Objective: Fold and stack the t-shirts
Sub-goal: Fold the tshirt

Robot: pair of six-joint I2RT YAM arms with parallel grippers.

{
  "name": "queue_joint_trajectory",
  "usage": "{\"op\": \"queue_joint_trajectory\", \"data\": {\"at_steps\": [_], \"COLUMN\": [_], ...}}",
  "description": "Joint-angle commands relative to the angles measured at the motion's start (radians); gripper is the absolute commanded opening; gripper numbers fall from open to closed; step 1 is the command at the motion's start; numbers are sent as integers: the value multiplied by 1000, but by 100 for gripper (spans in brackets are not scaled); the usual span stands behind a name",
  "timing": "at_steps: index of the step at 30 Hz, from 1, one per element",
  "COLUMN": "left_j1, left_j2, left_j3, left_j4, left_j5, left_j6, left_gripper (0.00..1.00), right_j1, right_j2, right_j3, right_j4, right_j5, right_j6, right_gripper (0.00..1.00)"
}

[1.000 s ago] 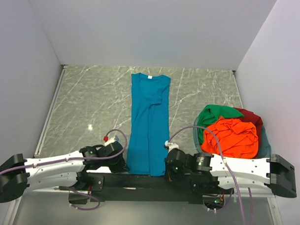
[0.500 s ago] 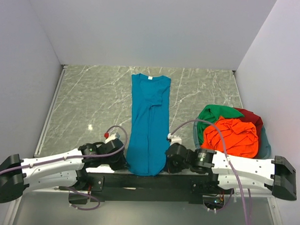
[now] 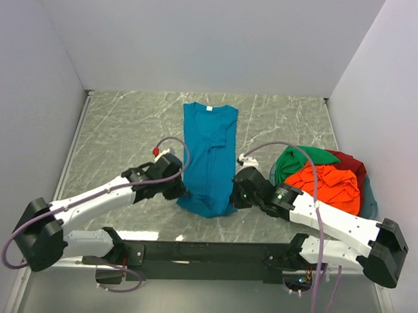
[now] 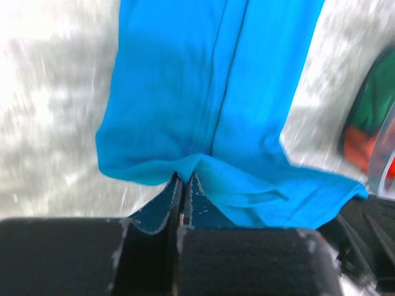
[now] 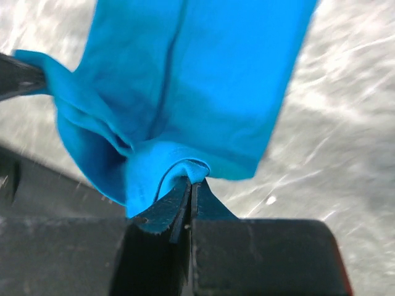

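The teal-blue t-shirt (image 3: 209, 146) lies lengthwise in the middle of the marble-patterned bench (image 3: 120, 140), collar at the far end, folded into a narrow strip. Its near hem is gathered up, with one corner in each set of jaws.

The overhead view shows the left arm (image 3: 105, 194) reaching in from the left and the right arm (image 3: 323, 219) from the right, but the wrists hide the grip itself. The wrist views settle it. The left jaws are pressed together on a fold of the hem. The right jaws pinch the other corner the same way, with cloth bunched just above their tips.

Only the overhead view takes in the whole pile at the right. An orange-red t-shirt (image 3: 328, 188) lies on top, with a green t-shirt (image 3: 301, 158) and a dark red t-shirt (image 3: 351, 163) behind it. They are heaped in a teal-grey basket (image 3: 371, 202) near the right wall. The left wrist view catches only a blurred edge of green and orange.
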Motion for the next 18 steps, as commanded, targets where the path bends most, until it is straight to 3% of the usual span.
{"op": "queue_joint_trajectory", "data": {"at_steps": [1, 6, 18], "left_j1": [64, 144, 276], "left_j2": [64, 137, 351], "left_j3": [87, 172, 368], "left_j4": [53, 94, 116], "left_j5": [-2, 15, 35], "left_j6": [113, 168, 261], "left_gripper": [1, 1, 1], "right_j1": [-46, -141, -312], "right_j2": [40, 91, 291], "right_j3": [64, 113, 287], "right_j4": [45, 146, 186], "right_j5": [100, 100, 45], "right_j6": [-54, -106, -212], "right_gripper": [0, 0, 0]}}
